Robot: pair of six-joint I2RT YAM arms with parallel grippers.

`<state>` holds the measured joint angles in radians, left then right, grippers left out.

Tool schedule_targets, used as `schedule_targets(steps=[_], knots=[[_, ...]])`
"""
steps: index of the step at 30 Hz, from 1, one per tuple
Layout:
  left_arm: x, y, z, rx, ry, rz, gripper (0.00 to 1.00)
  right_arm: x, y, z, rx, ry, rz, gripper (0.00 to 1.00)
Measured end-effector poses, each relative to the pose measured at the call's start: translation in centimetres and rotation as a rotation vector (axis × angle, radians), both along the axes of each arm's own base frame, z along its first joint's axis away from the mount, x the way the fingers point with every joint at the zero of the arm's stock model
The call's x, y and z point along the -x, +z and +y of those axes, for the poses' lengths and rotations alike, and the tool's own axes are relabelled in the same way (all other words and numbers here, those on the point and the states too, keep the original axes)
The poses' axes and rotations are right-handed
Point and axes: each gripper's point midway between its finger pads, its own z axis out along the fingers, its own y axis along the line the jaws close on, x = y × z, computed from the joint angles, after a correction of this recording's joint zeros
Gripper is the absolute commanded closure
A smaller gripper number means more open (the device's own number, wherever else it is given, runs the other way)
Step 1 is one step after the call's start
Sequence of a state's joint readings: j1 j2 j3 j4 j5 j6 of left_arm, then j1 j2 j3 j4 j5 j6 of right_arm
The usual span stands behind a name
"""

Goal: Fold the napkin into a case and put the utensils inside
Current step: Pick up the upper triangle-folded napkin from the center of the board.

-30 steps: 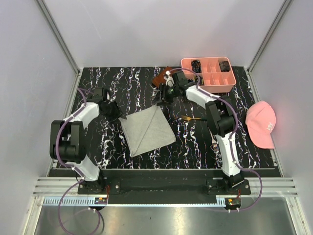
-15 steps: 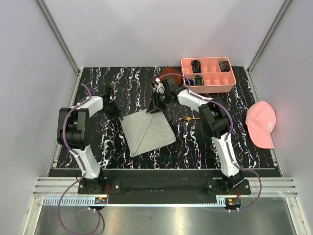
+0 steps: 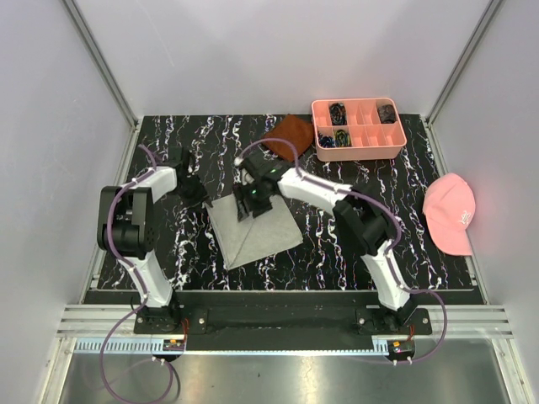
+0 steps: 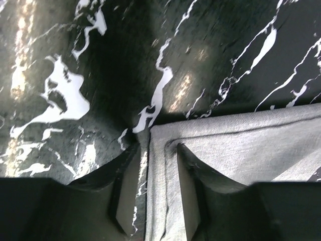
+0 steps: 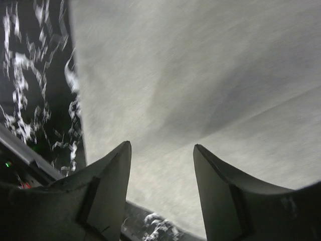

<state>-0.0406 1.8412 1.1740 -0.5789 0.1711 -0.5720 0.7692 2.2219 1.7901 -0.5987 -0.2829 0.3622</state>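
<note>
The light grey napkin (image 3: 263, 231) lies flat on the black marbled table as a folded square with a diagonal crease. My left gripper (image 3: 200, 195) is at its left corner. In the left wrist view (image 4: 157, 146) it is open, one finger on the table and one on the napkin's (image 4: 246, 145) hemmed corner. My right gripper (image 3: 248, 204) is low over the napkin's inner part. It is open and empty in the right wrist view (image 5: 161, 145), with grey cloth (image 5: 200, 75) filling the frame. No strip-shaped case shows. The utensils are hidden, probably under my right arm.
A rust-brown cloth (image 3: 289, 135) lies at the back, next to a pink compartment tray (image 3: 358, 152). A pink cap (image 3: 450, 215) sits at the table's right edge. Grey walls close in the back and both sides.
My right gripper has swung left and nearer, from beside the brown cloth to over the napkin's inner part. The brown cloth now shows fully. The left gripper has stayed by the left corner.
</note>
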Motion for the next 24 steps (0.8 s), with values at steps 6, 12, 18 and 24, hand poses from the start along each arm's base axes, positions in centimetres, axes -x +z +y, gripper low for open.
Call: schedule_targets(steps=[6,12,18,24], knots=[[0.1,1.5,1.0,0.006,0.035,-0.034,0.59,7.8,0.5,3.1,0.120,0.137,-0.028,0.30],[-0.5,4.6,4.3,0.019,0.153,-0.117,0.61,11.9,0.4,3.7,0.211,0.171,-0.036,0.39],[-0.4,5.0,5.2,0.056,0.198,-0.124,0.62,12.9,2.2,5.2,0.208,0.175,-0.078,0.48],[0.0,4.7,4.9,0.090,0.200,-0.110,0.61,13.1,3.0,6.9,0.173,0.189,-0.094,0.49]])
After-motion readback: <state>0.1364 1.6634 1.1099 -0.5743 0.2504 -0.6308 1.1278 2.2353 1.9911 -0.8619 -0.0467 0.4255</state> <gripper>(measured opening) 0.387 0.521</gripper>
